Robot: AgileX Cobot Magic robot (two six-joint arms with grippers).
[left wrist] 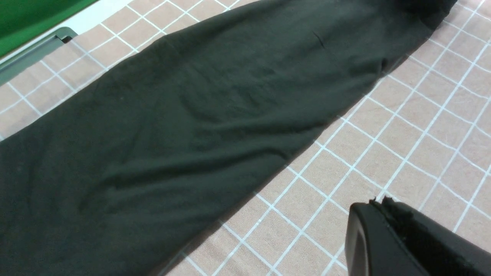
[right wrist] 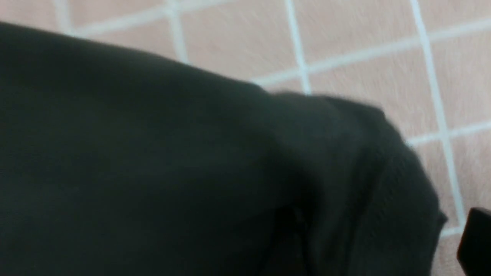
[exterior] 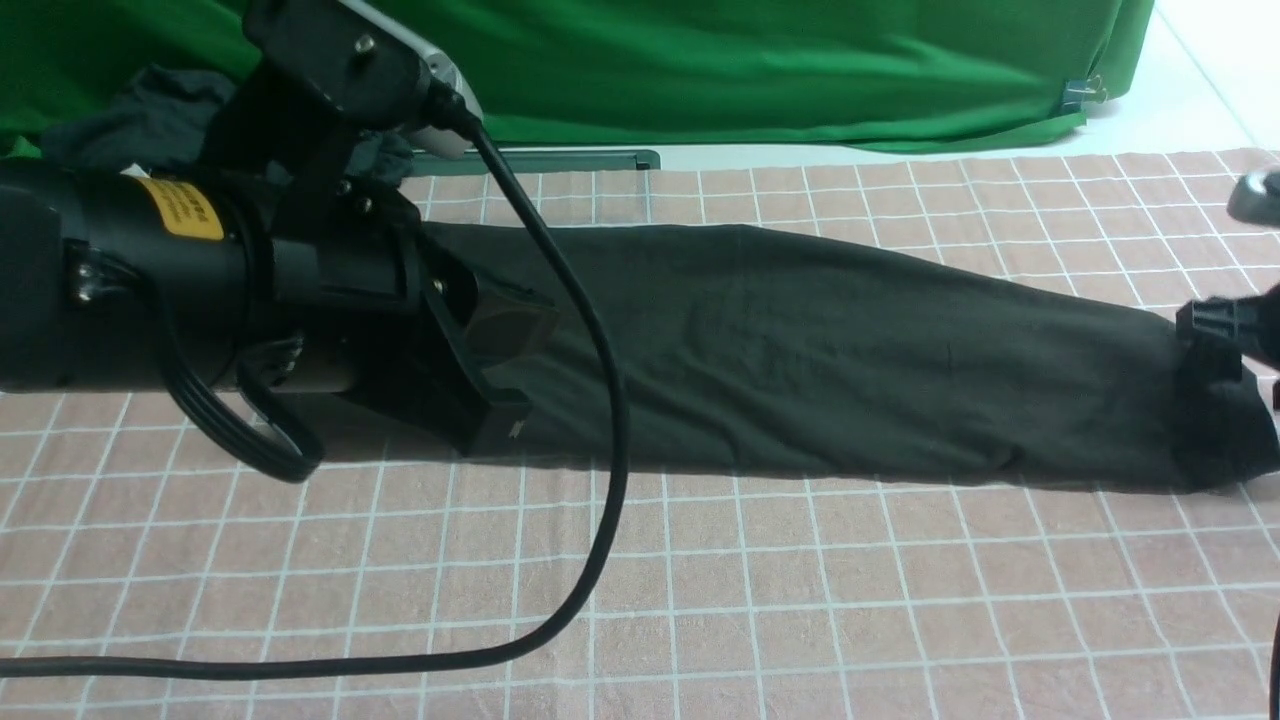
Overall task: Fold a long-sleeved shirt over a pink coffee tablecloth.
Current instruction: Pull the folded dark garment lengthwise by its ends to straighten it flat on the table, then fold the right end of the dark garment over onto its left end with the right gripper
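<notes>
The long-sleeved shirt (exterior: 800,350) (left wrist: 172,134) lies folded into one long black band across the pink coffee tablecloth (exterior: 700,600) (left wrist: 402,126), narrowing toward the right. Its lettering and neck tag are hidden. My left gripper (exterior: 515,400) (left wrist: 378,201) hangs above the band's left end, jaws pressed together on nothing, and the arm hides that end. My right gripper (exterior: 1215,335) sits low at the bunched right end. In the right wrist view only one finger (right wrist: 477,241) shows, far out at the edge, with a strip of tablecloth (right wrist: 364,50) between it and the shirt (right wrist: 153,153).
A green backdrop cloth (exterior: 750,60) hangs behind. Other dark garments (exterior: 150,120) are bunched at the back left, beside a grey rail (exterior: 560,160) (left wrist: 34,50). The left arm's black cable (exterior: 600,450) loops over the shirt and the near tablecloth. A grey part (exterior: 1255,195) pokes in at the right edge.
</notes>
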